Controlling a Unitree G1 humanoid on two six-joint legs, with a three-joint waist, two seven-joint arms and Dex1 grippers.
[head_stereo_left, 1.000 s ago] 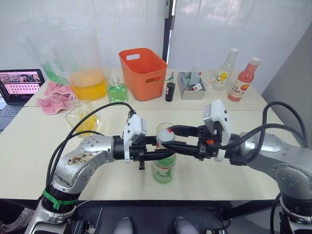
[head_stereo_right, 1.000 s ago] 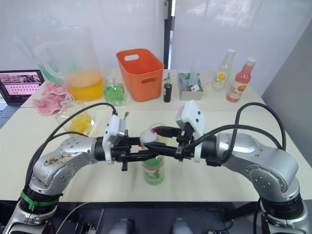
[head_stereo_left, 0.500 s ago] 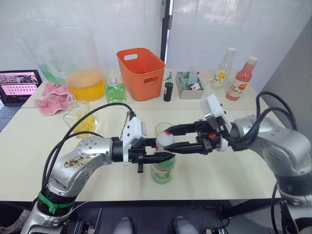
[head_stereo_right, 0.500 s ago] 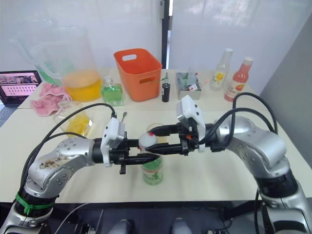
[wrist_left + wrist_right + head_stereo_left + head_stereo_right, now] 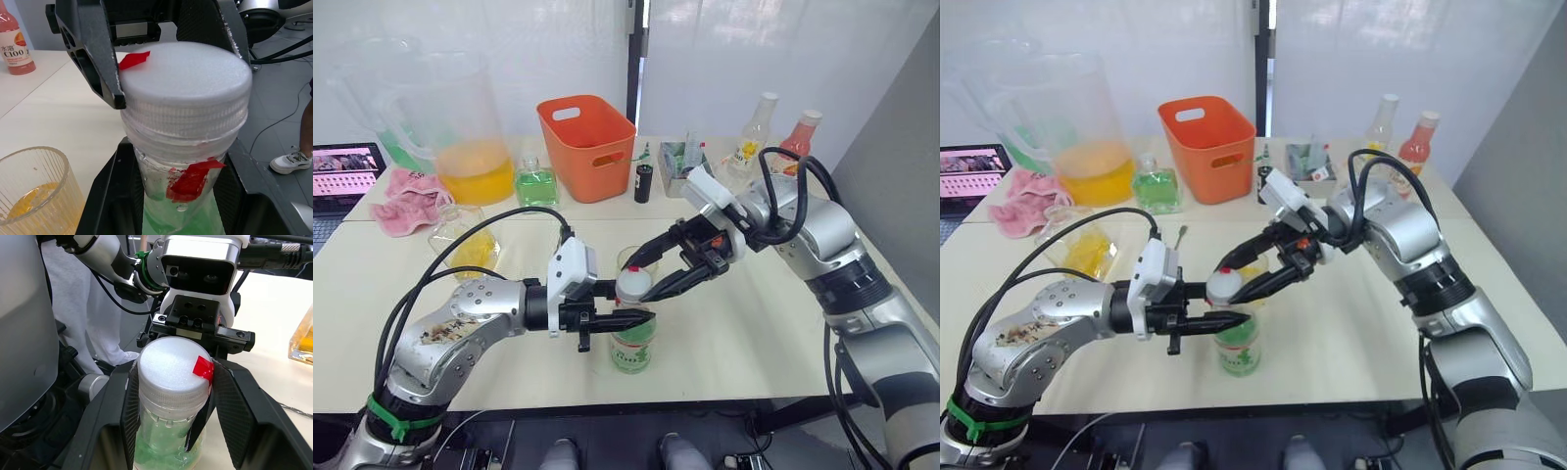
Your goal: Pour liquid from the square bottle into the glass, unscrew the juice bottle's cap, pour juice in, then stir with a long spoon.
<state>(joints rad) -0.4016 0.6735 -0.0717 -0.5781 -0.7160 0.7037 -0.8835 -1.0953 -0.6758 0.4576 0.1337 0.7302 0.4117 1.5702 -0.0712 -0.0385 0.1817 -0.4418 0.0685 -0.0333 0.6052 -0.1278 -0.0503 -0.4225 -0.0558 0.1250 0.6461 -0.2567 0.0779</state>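
Right pincer (image 5: 649,277) grips cap (image 5: 632,284); left pincer (image 5: 631,315) clamps juice bottle (image 5: 633,343).

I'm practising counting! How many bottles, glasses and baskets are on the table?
Bottles: 6 (juice bottle, square bottle, green bottle, black bottle, yellow-labelled bottle, pink bottle)
Glass: 1
Orange basket: 1
Total: 8

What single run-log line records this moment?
step: uncapping | left gripper: holds juice bottle neck | right gripper: on cap | glass: yellow liquid inside
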